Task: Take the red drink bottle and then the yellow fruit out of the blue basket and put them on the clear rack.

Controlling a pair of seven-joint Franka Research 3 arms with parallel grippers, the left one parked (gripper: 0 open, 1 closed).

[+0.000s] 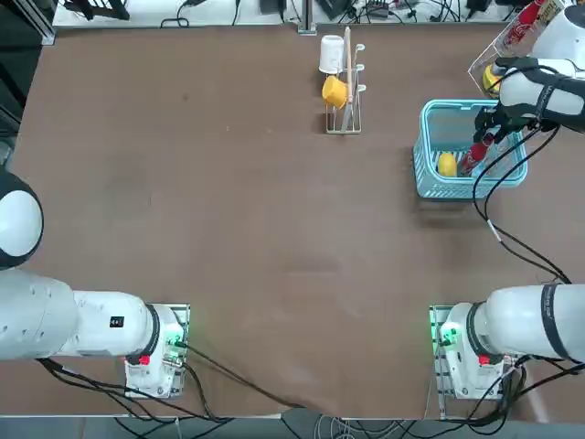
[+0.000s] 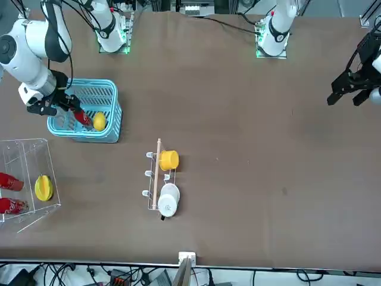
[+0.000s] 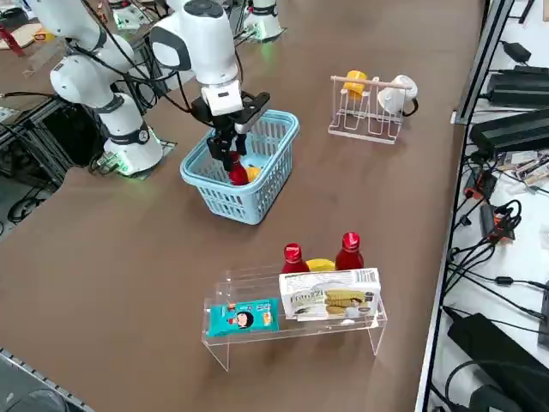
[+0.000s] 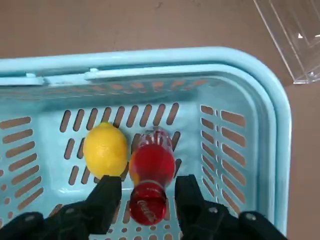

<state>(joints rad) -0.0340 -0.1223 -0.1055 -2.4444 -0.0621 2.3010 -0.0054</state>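
Nearest my wrist camera is the right claw, down inside the blue basket, its fingers partly spread and straddling the cap end of the red drink bottle; I see small gaps on both sides of the cap, so I judge it not yet gripped. Going left to right across the basket floor: the yellow fruit lies first, touching the bottle's shoulder, then the bottle itself, then bare slotted floor up to the basket wall. The clear rack stands on the worktop just outside the basket, already carrying two red bottles, a yellow fruit and snack packs. My worry: the left finger sits close to the fruit, so closing may nudge it or pinch it alongside. The round cap could also squirt free of a shallow grip.
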